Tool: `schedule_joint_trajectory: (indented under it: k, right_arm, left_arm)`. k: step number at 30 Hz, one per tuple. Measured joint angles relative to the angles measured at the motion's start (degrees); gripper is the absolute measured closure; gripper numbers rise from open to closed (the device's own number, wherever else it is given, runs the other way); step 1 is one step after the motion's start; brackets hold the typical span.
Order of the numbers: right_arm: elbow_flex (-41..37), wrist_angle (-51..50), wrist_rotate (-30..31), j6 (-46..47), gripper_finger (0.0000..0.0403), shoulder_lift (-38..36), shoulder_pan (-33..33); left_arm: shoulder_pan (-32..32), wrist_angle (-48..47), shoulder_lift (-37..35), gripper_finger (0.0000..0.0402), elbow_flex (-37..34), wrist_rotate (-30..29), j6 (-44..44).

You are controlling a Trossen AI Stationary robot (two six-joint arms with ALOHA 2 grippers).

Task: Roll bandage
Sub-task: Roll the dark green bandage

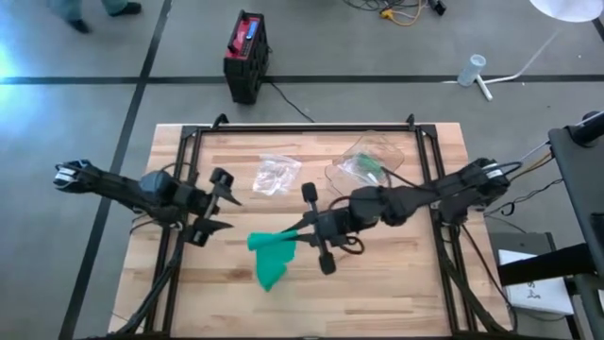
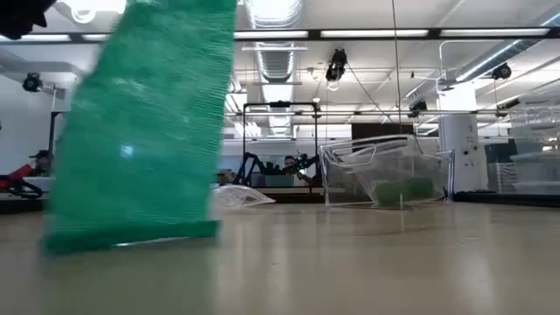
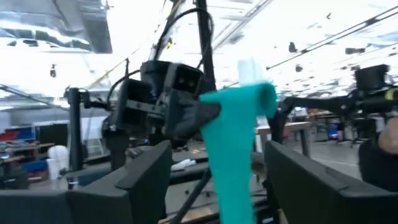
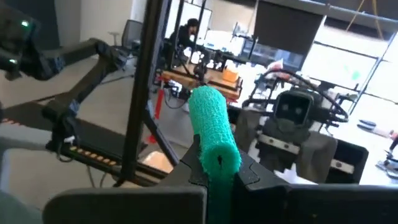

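I see the green bandage (image 1: 272, 257) near the middle of the worktop (image 1: 396, 293), lifted at its rolled end. The roll is clamped in the closed right gripper (image 1: 304, 229); in the right wrist view its round end faces the camera and its long axis runs away from the gripper. From the roll, a loose strip widens and hangs down toward the near edge of the worktop, where its tail hangs free above the wood. The fabric is a crinkled, mesh-like weave.

The left gripper (image 1: 225, 212) stands just beside the bandage, toward the left edge, jaws apart and holding nothing.

In the low view the strip fills the left of the picture and its top is cut off.

Toward the far edge lie a crumpled clear wrapper (image 1: 275, 174) and a clear plastic package (image 1: 370, 162) with something green inside; I cannot make out its contents.
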Motion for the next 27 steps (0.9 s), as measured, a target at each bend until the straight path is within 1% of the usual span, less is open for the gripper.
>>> schedule_joint_trajectory:
  k: [5,8,10,14,16,20,27]
  right_arm:
    - [-4.20,10.35,-0.63,-2.23,0.0400,0.77,-0.43]
    - [-8.20,13.73,-0.47,-1.11,0.0400,0.21,-1.93]
    - [-10.42,15.07,0.10,0.10,0.0400,-0.41,-3.16]
    - [-13.00,15.62,0.26,2.16,0.0400,-1.25,-5.58]
    - [-13.67,15.15,1.06,2.17,0.0400,-1.48,-6.98]
    - [-14.52,13.71,5.34,1.23,0.0400,-2.40,-9.29]
    - [-16.23,13.09,4.53,1.66,0.0397,-2.65,-12.26]
  left_arm:
    - [-0.24,2.37,0.04,0.0130,0.50,4.27,-0.37]
    - [-0.35,3.62,0.82,0.0119,1.26,4.77,0.35]
    - [-0.35,3.47,1.44,0.0115,1.53,3.24,1.43]
    - [0.14,1.43,3.30,0.0113,1.57,-6.23,3.50]
    - [1.33,-0.25,4.08,0.0114,1.57,-8.73,3.43]
    - [4.31,-0.50,5.89,0.0111,1.64,-9.37,1.57]
    - [10.31,-0.28,10.45,0.0098,3.83,-9.52,-1.64]
